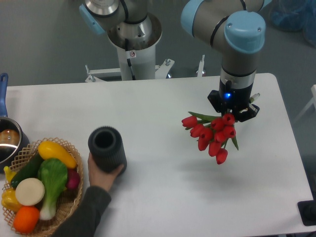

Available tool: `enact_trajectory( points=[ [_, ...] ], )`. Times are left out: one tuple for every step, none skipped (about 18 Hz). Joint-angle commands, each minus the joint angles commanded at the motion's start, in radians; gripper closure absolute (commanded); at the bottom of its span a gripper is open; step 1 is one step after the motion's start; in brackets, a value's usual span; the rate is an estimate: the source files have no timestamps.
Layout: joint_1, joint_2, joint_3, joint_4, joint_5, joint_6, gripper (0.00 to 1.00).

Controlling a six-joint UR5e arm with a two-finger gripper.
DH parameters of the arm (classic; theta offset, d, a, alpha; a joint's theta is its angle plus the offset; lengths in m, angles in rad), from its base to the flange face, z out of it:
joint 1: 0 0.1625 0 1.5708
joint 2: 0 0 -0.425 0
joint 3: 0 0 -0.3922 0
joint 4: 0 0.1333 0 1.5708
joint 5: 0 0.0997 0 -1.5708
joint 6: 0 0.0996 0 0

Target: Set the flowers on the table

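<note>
White table (163,197); grey floor (44,39) behind

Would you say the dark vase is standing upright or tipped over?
Upright: the dark vase shows its round open mouth on top, steadied by a hand.

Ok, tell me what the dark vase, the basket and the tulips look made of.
Vase: dark grey, matte, ribbed; plastic or rubber, hard to say. Basket: woven tan wicker, visible strands. Flowers: uniform red buds, stiff green leaves; probably artificial, fabric or plastic.
</note>
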Motion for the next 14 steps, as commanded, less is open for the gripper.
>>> enact_trajectory(
  points=[
    [-0.005, -0.008, 0.0, 0.002, -0.002, 0.0, 0.96],
    [-0.011, -0.02, 0.0, 0.003, -0.002, 0.0, 0.96],
    [-0.014, -0.029, 0.0, 0.005, 0.0, 0.0, 0.96],
    [-0.015, -0.038, 0.0, 0.005, -0.002, 0.0, 0.96],
    [-0.023, -0.051, 0.002, 0.005, 0.002, 0.0, 0.96],
    [-0.026, -0.061, 0.0, 0.005, 0.003, 0.002, 0.97],
    [-0.026, -0.069, 0.0, 0.005, 0.005, 0.002, 0.97],
    [-0.028, -0.08, 0.0, 0.006, 0.005, 0.002, 0.97],
    [-0.032, -0.089, 0.0, 0.006, 0.006, 0.0, 0.97],
    [-0.041, -0.101, 0.0, 0.014, 0.008, 0.0, 0.97],
    [-0.043, -0.109, 0.0, 0.017, 0.008, 0.0, 0.97],
    [-0.043, -0.114, 0.002, 0.017, 0.008, 0.0, 0.97],
    [-0.043, -0.117, 0.002, 0.017, 0.008, 0.0, 0.97],
    [-0.044, -0.123, 0.003, 0.017, 0.008, 0.0, 0.97]
  ],
)
